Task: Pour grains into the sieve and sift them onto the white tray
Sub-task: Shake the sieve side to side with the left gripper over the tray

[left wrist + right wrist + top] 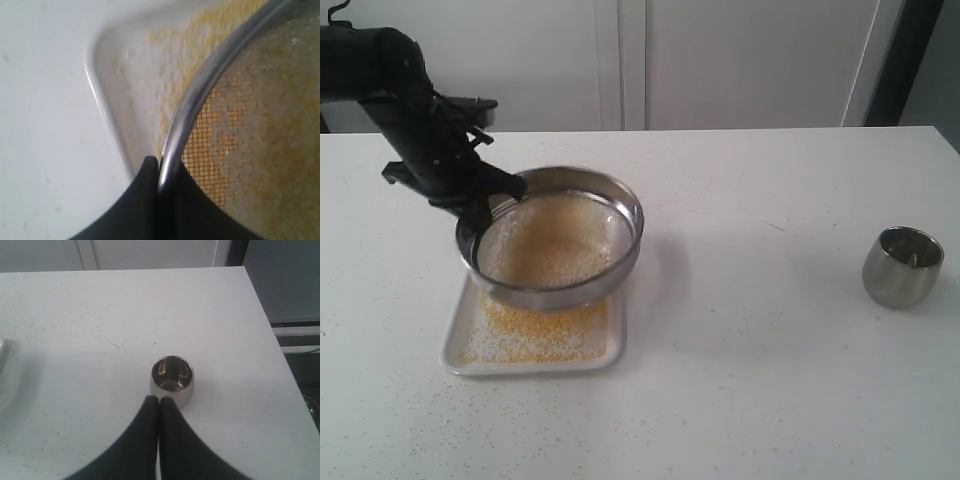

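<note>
My left gripper (480,205) is shut on the rim of the sieve (620,195), holding it lifted and a little tilted above the white tray (455,345). Pale and golden grains (555,240) lie on the mesh, and a patch of fine yellow grains (545,330) covers the tray beneath. In the left wrist view the black fingers (145,200) clamp the steel rim of the sieve (200,85), with the tray (100,95) below and grains (270,125) on the mesh. My right gripper (159,401) is shut and empty, high above the table; it does not show in the exterior view.
The small steel cup (903,265) stands upright near the table's right side, with nothing seen inside. Stray grains speckle the white table (740,400) in front of the tray. The table's right edge (272,345) drops off close to the cup.
</note>
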`<state>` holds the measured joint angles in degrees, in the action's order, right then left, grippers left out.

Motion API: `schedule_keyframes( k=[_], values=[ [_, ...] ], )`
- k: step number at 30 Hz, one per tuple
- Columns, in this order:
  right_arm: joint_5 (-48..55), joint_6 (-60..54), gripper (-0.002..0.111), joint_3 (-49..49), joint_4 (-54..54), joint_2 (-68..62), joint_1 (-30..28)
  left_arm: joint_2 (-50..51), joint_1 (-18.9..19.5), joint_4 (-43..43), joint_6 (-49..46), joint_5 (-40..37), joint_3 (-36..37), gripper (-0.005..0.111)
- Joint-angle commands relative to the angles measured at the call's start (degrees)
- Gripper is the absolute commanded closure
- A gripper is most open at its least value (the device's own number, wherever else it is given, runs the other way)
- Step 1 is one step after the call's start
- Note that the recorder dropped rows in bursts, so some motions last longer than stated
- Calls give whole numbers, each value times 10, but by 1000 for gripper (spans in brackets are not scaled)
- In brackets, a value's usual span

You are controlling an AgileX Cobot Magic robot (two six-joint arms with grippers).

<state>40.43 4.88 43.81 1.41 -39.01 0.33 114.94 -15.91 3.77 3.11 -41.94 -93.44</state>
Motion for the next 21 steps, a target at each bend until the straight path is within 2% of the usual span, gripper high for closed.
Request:
schedule_keyframes(
  k=[1, 3, 5, 7, 9, 12, 14, 16, 18, 19, 21],
  values=[
    [-2, 2, 108, 1, 1, 3, -3, 35, 24, -9, 57, -40, -83, 107],
    [-2, 2, 108, 1, 1, 3, -3, 43, 29, -9, 48, -122, -98, 107],
    [-2, 2, 108, 1, 1, 3, -3, 18, 26, -8, -5, -157, -82, 107],
    [-2, 2, 108, 1, 1, 3, -3, -24, 17, -2, -24, -142, -43, 107],
    [-2, 2, 108, 1, 1, 3, -3, -53, 13, -1, -31, -82, -1, 107],
    [-2, 2, 108, 1, 1, 3, -3, -43, 21, -4, -23, 5, -2, 107],
    [-2, 2, 108, 1, 1, 3, -3, -8, 32, 1, -17, -18, -43, 107],
    [-2, 2, 108, 1, 1, 3, -3, 18, 38, 6, -17, -101, -88, 107],
    [-2, 2, 108, 1, 1, 3, -3, 13, 38, 8, -27, -170, -90, 107],
    [-2, 2, 108, 1, 1, 3, -3, -1, 37, 17, -44, -171, -69, 107],
    [-2, 3, 108, 1, 1, 4, -3, -34, 32, 37, -57, -109, -9, 107]
  ],
)
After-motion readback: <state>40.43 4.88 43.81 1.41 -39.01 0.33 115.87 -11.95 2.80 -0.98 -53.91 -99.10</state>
